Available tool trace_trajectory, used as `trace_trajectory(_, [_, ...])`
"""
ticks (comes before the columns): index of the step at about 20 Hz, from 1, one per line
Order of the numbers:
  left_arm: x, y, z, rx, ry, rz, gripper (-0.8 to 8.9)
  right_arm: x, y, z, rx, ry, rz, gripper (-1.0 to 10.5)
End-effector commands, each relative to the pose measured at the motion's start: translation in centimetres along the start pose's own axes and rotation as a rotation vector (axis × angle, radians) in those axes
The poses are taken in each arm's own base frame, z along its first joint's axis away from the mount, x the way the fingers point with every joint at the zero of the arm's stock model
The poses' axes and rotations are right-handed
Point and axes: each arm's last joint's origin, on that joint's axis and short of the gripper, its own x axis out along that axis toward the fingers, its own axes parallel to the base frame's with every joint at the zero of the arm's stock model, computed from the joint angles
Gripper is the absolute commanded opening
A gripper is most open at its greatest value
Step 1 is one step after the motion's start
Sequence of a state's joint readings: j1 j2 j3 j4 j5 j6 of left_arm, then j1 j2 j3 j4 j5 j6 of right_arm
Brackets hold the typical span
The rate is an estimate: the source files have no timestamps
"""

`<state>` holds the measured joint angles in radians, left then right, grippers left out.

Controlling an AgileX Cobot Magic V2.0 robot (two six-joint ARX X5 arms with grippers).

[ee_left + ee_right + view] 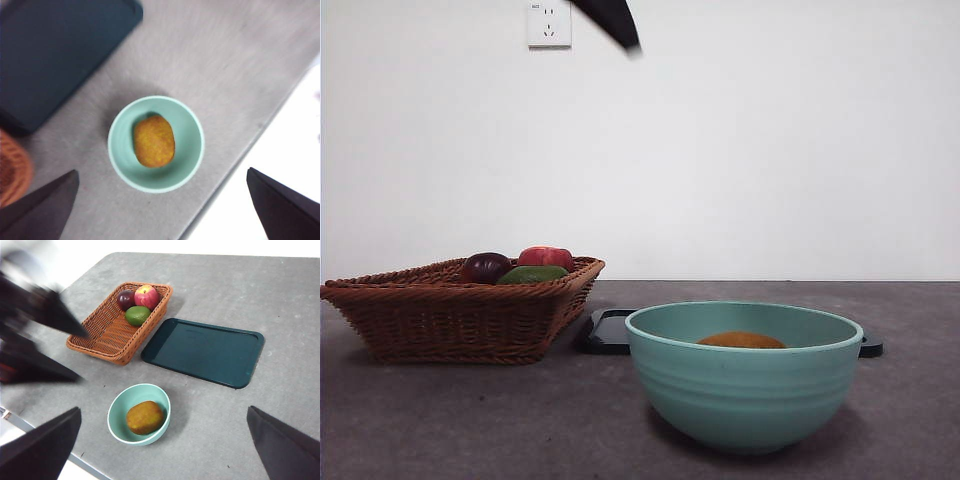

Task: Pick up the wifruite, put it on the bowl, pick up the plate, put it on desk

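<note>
The orange-tan wifruite (153, 140) lies inside the mint-green bowl (120, 150), also seen as wifruite (144, 417) in bowl (116, 415); only its top (741, 340) shows over the bowl's rim (740, 385) in the front view. The plate, a dark teal rectangular tray (202, 351), rests flat on the desk (280, 300) behind the bowl. My left gripper (161, 171) hangs open and empty high above the bowl. My right gripper (163, 410) is open, empty and high above the desk's near side.
A brown wicker basket (107, 335) beside the tray holds a red apple (146, 296), a dark purple fruit (125, 299) and a green fruit (137, 315). The left arm (35, 315) shows blurred over the desk's edge. A black arm tip (610, 20) shows at the top.
</note>
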<state>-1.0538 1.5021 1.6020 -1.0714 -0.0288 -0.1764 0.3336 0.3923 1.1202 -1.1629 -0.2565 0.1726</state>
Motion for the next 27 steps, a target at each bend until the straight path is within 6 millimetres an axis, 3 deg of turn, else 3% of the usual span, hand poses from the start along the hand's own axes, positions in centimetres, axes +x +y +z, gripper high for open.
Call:
trace_trajectory(1, [-3.3, 0.0, -0.5, 0.014, -0.068, -0.010, 5.63, -0.4, 0.2, 0.3, 0.001, -0.020, 0.004, 6.8])
trace_trajectory(7, [-9.8, 1.0, -4.1, 0.027, -0.150, 0.002, 5.63, 0.4, 0.0, 0.6, 0.021, 0.028, 0.003, 6.8])
trace_trajectory(13, [-12.4, 2.5, -9.9, 0.004, -0.293, 0.040, 5.63, 3.5, -0.4, 1.9, 0.060, 0.179, 0.021, 6.8])
trace_trajectory(20, [-13.5, 4.0, -17.8, -0.024, -0.512, 0.045, 5.63, 9.7, -1.6, 3.6, 0.057, 0.412, 0.036, 6.8])
trace_trajectory(23, [-14.7, 4.3, -18.9, -0.034, -0.590, 0.049, 5.63, 12.7, -1.8, 3.7, 0.050, 0.520, 0.047, 6.8])
trace_trajectory(27, [-15.3, 4.3, -19.0, -0.036, -0.655, 0.039, 5.63, 17.1, -1.9, 3.3, 0.020, 0.681, -0.014, 6.8])
